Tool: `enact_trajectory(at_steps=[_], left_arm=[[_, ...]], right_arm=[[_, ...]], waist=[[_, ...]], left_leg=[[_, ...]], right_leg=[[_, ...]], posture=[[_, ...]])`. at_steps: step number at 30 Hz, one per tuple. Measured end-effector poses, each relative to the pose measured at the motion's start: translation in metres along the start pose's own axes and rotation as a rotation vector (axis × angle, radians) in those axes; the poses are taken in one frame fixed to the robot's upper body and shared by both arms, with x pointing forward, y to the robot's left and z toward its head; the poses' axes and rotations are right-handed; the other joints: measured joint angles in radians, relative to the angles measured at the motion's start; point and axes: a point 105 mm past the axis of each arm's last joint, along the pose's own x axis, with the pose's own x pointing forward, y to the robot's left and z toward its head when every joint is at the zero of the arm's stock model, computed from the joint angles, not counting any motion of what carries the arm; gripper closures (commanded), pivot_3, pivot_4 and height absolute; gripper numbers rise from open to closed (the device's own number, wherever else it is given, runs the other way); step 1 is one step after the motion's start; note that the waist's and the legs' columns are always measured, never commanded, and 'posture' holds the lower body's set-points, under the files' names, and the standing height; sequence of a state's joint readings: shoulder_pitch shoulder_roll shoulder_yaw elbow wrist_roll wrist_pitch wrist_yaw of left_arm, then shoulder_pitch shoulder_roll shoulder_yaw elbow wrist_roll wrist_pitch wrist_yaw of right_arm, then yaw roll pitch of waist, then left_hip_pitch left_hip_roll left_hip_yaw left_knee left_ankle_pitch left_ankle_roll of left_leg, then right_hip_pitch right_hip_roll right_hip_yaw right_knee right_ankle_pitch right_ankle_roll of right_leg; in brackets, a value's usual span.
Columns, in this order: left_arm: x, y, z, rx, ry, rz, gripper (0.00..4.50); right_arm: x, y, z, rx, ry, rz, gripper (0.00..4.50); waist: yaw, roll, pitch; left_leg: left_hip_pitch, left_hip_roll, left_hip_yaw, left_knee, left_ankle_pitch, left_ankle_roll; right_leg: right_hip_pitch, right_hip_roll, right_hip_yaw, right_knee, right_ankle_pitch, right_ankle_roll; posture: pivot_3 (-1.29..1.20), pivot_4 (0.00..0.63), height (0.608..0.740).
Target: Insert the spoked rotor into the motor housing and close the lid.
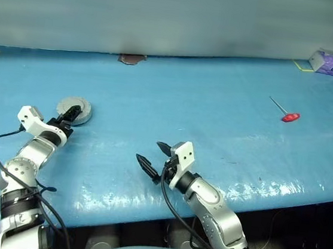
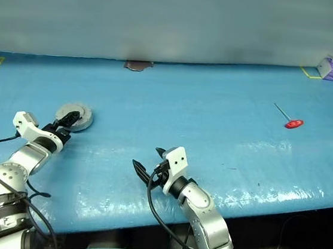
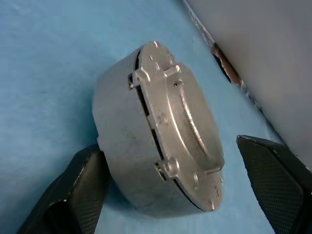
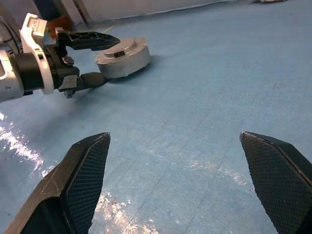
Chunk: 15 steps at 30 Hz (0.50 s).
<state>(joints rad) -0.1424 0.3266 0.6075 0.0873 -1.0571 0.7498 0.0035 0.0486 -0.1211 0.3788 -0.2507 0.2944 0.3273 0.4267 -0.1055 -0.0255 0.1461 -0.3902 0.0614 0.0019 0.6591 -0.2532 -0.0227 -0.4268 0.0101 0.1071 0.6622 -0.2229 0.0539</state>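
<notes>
Left pincer [image 1: 71,115] has its fingers apart around the closed motor housing [image 1: 75,110], lid [image 3: 183,124] seated, at ten o'clock on the bench [image 1: 214,124]. Draw your hand straight back so neither finger drags it. Right pincer [image 1: 155,157], at six o'clock, stands wide and empty; keep it parked.

A blue tabletop [image 1: 216,106] lies under both pairs of fingers. A red-handled tool [image 1: 287,113] lies well beyond and right of the right fingers. A purple-white pack [image 1: 329,62] sits far beyond that, inside yellow tape marks [image 1: 302,66]. A brown scrap [image 1: 132,58] lies at the tabletop's far edge.
</notes>
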Motion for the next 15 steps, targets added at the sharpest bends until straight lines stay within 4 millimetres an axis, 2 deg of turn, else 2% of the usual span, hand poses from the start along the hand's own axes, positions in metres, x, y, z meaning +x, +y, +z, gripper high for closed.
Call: enact_trajectory(at_steps=[4, 15], left_arm=[[-0.0104, 0.0046, -0.0027, 0.003, 0.018, 0.015, 0.03], [-0.0103, 0.0018, -0.0059, -0.003, 0.019, 0.022, 0.03]], right_arm=[[0.0017, 0.0009, -0.0005, -0.004, 0.011, 0.02, 0.0], [0.002, 0.0006, -0.0025, -0.011, 0.034, 0.034, 0.0]], waist=[[0.001, 0.001, -0.001], [0.009, 0.001, -0.001]], left_leg=[[0.003, 0.0, 0.001, 0.0, 0.0, 0.0], [0.009, 0.0, 0.003, -0.004, 0.0, 0.0]], right_leg=[[0.002, 0.0, 0.001, 0.0, 0.0, 0.0], [0.006, 0.0, 0.002, -0.002, -0.001, -0.002]], posture=[[0.0, 0.15, 0.74], [0.0, 0.15, 0.74]])
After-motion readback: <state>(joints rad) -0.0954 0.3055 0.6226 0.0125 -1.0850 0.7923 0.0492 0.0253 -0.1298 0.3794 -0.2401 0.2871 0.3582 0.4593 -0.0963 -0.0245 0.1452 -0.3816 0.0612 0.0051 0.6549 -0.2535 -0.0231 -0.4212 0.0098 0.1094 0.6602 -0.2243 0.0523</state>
